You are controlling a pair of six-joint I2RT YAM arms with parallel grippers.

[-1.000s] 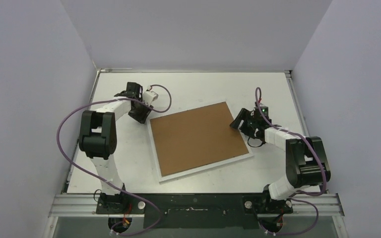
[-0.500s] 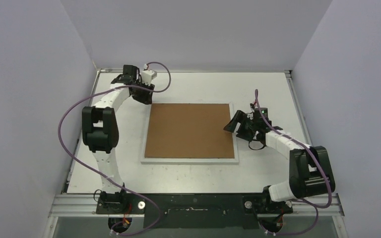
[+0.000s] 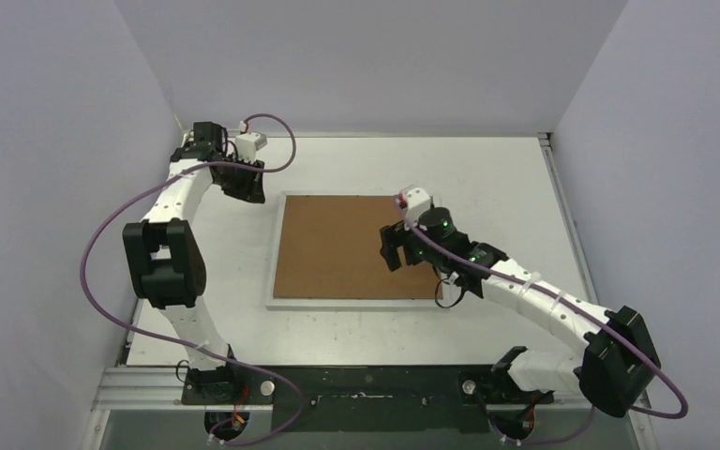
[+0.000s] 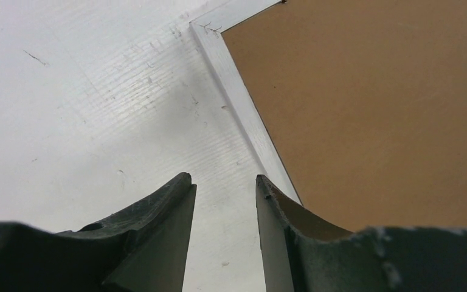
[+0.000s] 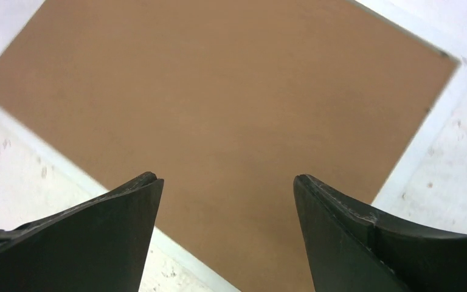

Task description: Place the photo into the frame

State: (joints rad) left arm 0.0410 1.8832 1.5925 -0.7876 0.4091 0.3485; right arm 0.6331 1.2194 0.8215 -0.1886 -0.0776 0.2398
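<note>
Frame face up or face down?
Face down: the frame lies flat, its brown backing board facing up inside the white rim.

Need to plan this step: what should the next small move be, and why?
Probably move the right gripper to the brown board's front edge, near the middle, to lift it out. The jaws stand open above the board, which fills the white frame, so nothing can go in yet.

White table (image 3: 506, 169) showing fine scuffs and scratches. Frame (image 3: 356, 303) lying flat near table centre, sitting square to table edges. Brown backing board (image 3: 337, 244) facing up, filling frame inside thin white border.
</note>
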